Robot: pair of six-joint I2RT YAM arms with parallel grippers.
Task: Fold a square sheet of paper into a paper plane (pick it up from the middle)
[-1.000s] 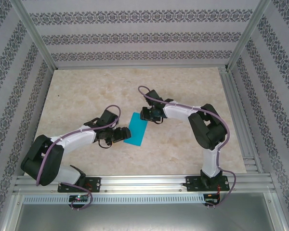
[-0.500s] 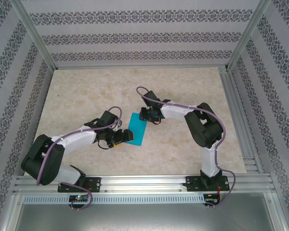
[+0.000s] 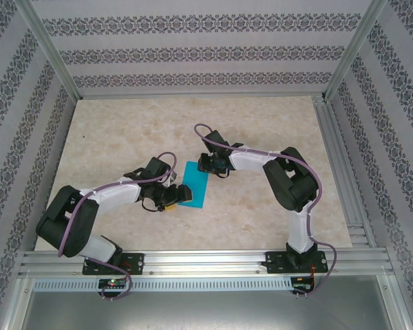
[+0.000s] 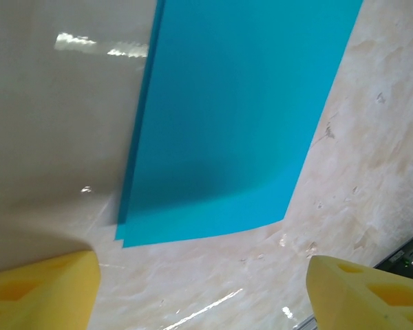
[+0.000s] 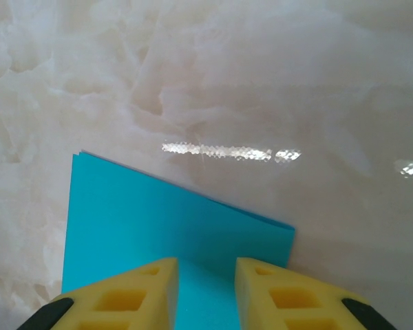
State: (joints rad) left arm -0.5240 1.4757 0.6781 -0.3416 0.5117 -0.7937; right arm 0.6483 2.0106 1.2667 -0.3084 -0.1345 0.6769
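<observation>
Lying flat on the counter (image 3: 124,130), the square sheet of paper (image 3: 194,184) sits between the 2 arms. It is already folded in half, with 2 layers showing along 1 long edge. The right claw (image 5: 206,285) has its fingers only a little apart, clamped on nothing. It seems to rest on the far end, likely to stop the sheet sliding. The left claw (image 4: 203,278) is wide apart, just short of the near end, which curls up a bit. I think it is getting ready to press that end down.
</observation>
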